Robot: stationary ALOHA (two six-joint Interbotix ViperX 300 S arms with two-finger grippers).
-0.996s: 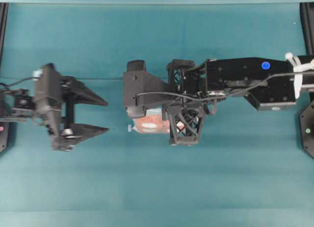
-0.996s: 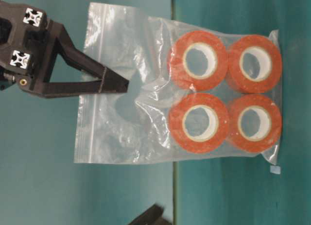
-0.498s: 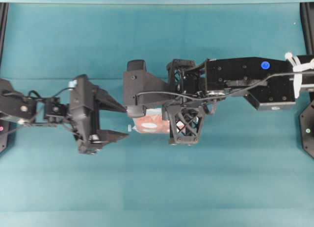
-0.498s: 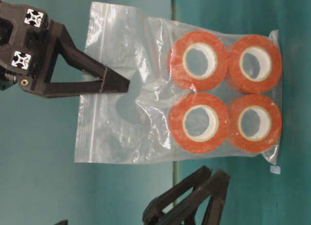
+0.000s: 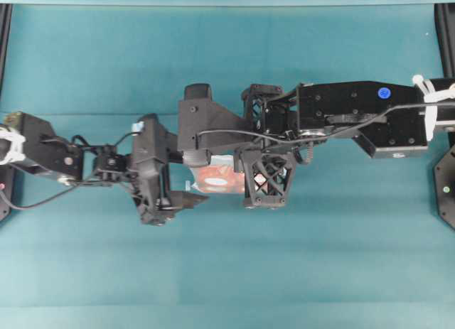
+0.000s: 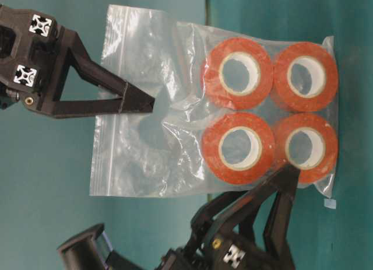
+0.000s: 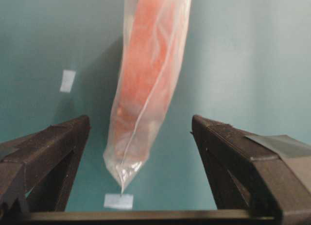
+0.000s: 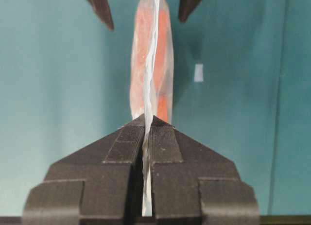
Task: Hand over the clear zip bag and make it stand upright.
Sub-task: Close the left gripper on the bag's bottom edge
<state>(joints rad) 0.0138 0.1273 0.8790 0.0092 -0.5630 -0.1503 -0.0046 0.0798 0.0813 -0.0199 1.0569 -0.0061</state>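
Hanging over the teal table [image 5: 298,272], the bag [image 6: 175,107] dangles from my right gripper [image 8: 147,125], whose jaws are pinched tight on its zip end. Inside the bag sit four orange-red rolls [image 6: 236,72] with white cores, packed two by two at the far end from the zip. My left gripper [image 7: 141,137] has its jaws spread wide on either side of the bag's roll end, not touching it; a second ago it stood well apart from the bag.

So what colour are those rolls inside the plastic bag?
Orange-red rolls with white cores, inside the clear zip bag; the table-level view shows them best.
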